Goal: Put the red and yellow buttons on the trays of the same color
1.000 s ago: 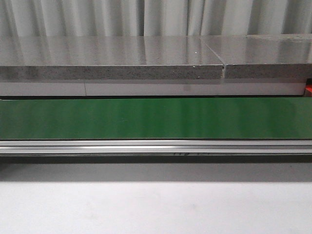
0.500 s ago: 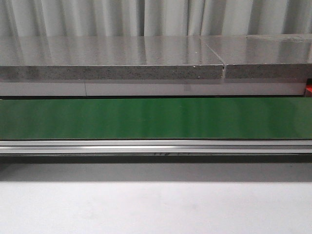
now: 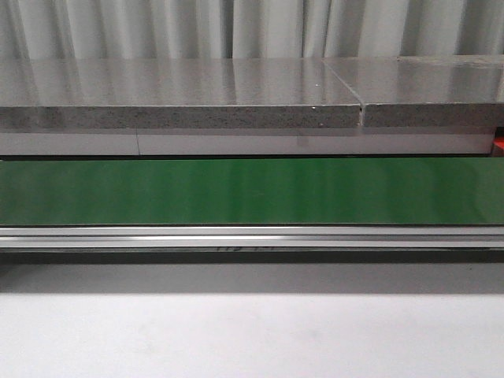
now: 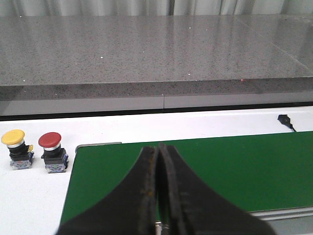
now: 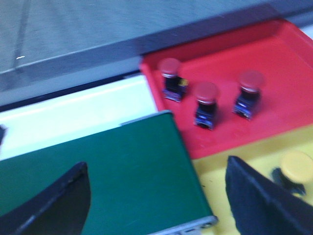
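Landmark green belt (image 4: 205, 171): off its left end on the white table (image 4: 34, 191) stand a yellow button (image 4: 16, 149) and just beside it a red button (image 4: 53, 152), left gripper (image 4: 157, 196) jaws pressed together over the belt, holding nothing. Past the belt's right end, red tray (image 5: 274, 63) carries three red buttons (image 5: 205, 104), yellow tray (image 5: 230, 196) one yellow button (image 5: 296, 169); right gripper (image 5: 156, 196) jaws spread wide, empty.
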Available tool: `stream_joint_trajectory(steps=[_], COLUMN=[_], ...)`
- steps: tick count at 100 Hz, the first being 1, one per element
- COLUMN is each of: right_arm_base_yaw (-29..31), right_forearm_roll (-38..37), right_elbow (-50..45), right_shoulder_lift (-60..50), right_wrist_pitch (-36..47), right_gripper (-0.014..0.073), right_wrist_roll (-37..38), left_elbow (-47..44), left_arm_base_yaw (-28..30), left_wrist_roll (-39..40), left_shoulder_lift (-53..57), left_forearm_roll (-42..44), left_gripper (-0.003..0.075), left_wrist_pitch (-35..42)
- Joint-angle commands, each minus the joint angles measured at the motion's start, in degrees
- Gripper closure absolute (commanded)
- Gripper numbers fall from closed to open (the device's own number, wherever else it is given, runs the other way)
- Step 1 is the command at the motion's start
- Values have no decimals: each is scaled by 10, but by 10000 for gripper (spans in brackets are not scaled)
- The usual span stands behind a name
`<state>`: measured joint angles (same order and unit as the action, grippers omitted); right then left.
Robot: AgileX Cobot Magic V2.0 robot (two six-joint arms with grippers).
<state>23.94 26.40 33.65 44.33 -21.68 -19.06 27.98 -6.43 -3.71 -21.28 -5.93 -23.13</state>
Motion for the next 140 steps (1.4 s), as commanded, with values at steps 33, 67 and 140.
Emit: stream_joint_trajectory(steps=[33, 67, 140], right_arm_base_yaw=[-134, -148, -148], right_forearm_roll=[6, 6, 6], right_elbow=[21, 21, 21], right_shoulder_lift=[-54, -101, -104], right_wrist_pitch=[10, -21, -21], right_gripper=[187, 598, 660], right_wrist_roll=[-85, -99, -99], left_elbow=[14, 14, 14], left_arm_base_yaw=[-3, -3, -3], left_wrist_roll=[-2, -2, -2], left_shoulder_lift=[-3, -3, -3], left_forearm_roll=[-6, -6, -1], left_gripper=[739, 739, 739], left_wrist_pitch=[42, 42, 42])
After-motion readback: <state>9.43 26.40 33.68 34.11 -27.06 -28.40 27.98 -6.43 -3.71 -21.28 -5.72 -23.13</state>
